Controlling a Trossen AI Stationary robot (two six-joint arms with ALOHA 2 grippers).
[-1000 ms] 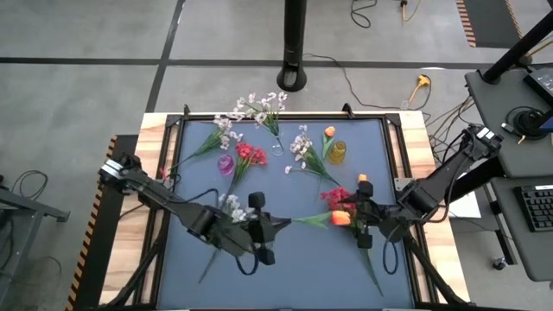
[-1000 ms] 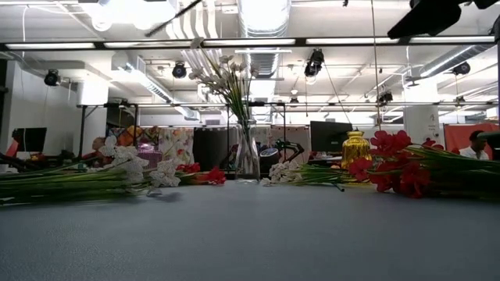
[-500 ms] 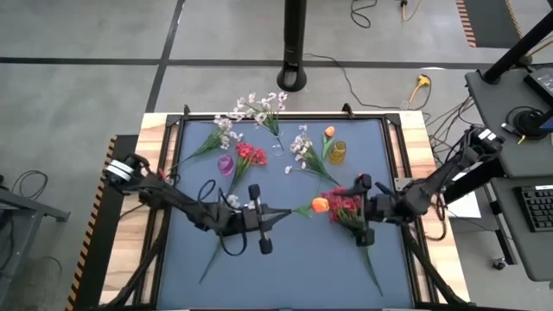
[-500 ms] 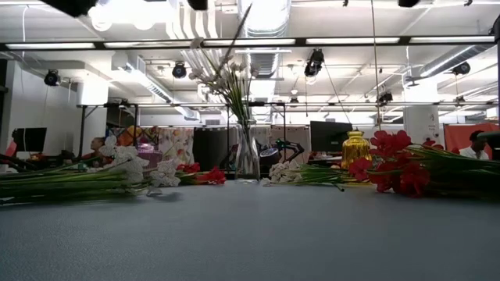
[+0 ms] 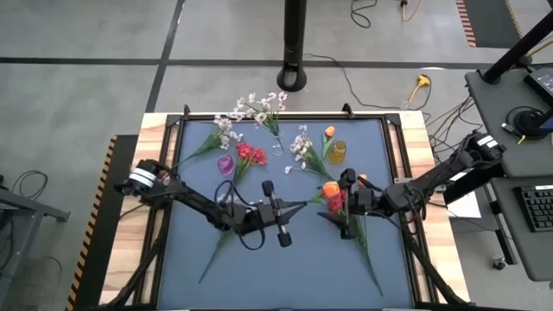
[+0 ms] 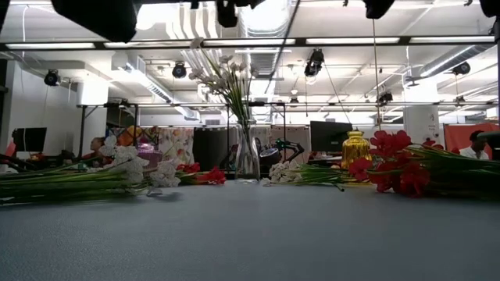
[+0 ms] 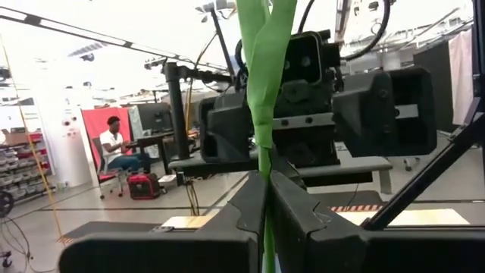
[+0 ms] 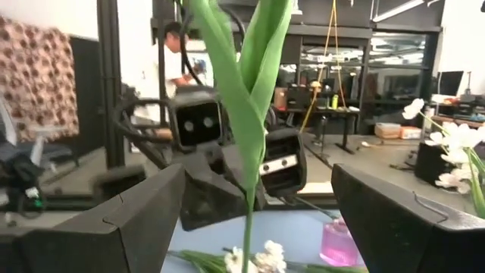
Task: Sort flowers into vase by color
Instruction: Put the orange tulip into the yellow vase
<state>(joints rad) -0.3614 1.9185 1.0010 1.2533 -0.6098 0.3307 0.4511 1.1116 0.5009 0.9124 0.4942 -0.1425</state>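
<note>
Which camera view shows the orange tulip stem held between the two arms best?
The high view: the whole orange tulip shows, between both arms. The wrist views show only its green stem; the low view shows just a thin line.

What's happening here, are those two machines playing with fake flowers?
Two robot arms are sorting artificial flowers into vases. The left pincer is clamped on the green stem of an orange tulip, held up above the middle of the table. The right pincer is open with that stem between its fingers, so it looks like a hand-over. White sprays already stand in the clear vase. Red flowers and other white ones lie on the mat.
</note>
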